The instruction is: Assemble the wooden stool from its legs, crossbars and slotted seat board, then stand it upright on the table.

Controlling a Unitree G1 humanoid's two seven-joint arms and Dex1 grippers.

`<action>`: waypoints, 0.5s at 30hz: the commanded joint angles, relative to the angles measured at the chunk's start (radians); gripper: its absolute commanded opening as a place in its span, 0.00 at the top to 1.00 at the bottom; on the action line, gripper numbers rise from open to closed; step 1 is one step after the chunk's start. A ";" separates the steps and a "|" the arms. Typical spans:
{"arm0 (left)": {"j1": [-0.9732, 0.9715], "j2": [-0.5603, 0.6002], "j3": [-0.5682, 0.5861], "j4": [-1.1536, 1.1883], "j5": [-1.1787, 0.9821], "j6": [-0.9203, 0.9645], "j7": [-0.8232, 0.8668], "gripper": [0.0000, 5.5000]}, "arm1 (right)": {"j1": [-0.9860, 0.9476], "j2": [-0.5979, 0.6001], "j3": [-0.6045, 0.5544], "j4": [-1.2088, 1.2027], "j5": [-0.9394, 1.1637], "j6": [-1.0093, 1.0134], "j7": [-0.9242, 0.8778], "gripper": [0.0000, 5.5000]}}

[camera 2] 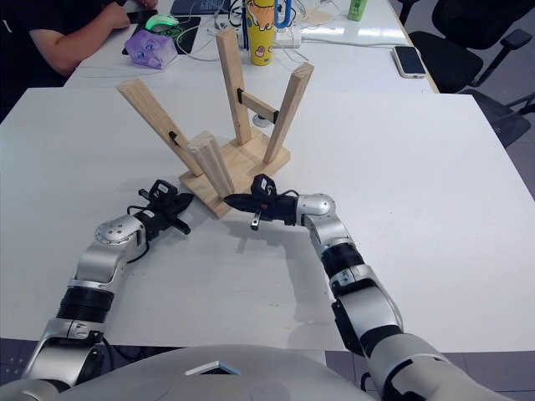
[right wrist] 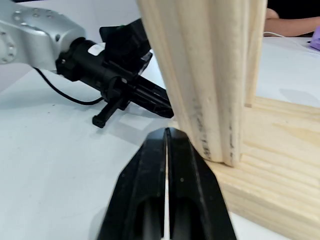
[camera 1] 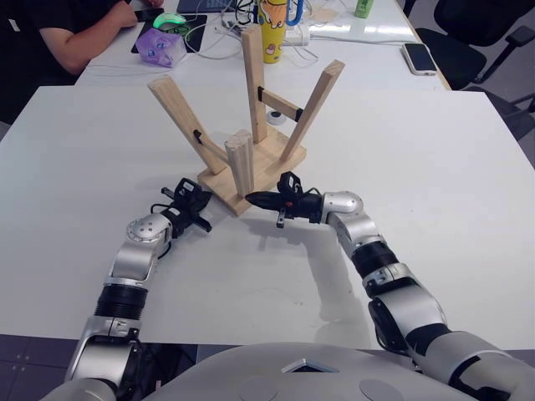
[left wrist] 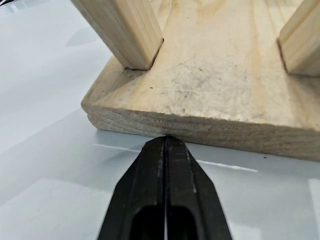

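The wooden stool (camera 1: 251,159) lies upside down on the white table (camera 1: 435,184), its seat board (left wrist: 215,90) flat on the surface and its legs (camera 1: 254,83) splayed upward with light wooden crossbars between them. My left gripper (camera 1: 203,205) is shut, its tip touching the near-left edge of the seat board (left wrist: 165,137). My right gripper (camera 1: 251,200) is also shut, its tip at the seat board's near corner, beside the base of the nearest leg (right wrist: 210,75). The left gripper (right wrist: 165,107) shows beyond that leg.
Behind the table, a second desk holds a yellow cup (camera 1: 272,33), a purple object (camera 1: 160,46), cables and a phone (camera 1: 418,58). A person's arm (camera 1: 84,38) rests there. A small white roll (camera 1: 276,117) lies behind the stool. Open tabletop on both sides.
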 commanded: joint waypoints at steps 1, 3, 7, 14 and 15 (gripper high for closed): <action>0.046 -0.009 -0.025 0.027 0.023 0.033 0.007 1.00 | 0.054 -0.056 -0.053 -0.036 -0.010 0.032 -0.081 1.00; 0.052 -0.007 -0.032 0.024 0.027 0.031 0.007 1.00 | 0.020 -0.078 -0.090 0.000 -0.016 0.030 -0.132 1.00; 0.053 -0.007 -0.034 0.021 0.026 0.032 0.011 1.00 | -0.058 -0.071 -0.107 0.020 -0.023 0.009 -0.173 1.00; -0.004 -0.008 -0.042 0.069 0.029 0.021 0.000 1.00 | -0.114 0.090 -0.040 0.007 -0.026 -0.023 -0.196 1.00; -0.011 -0.007 -0.044 0.076 0.030 0.019 -0.002 1.00 | -0.113 0.104 -0.025 0.002 -0.031 -0.024 -0.191 1.00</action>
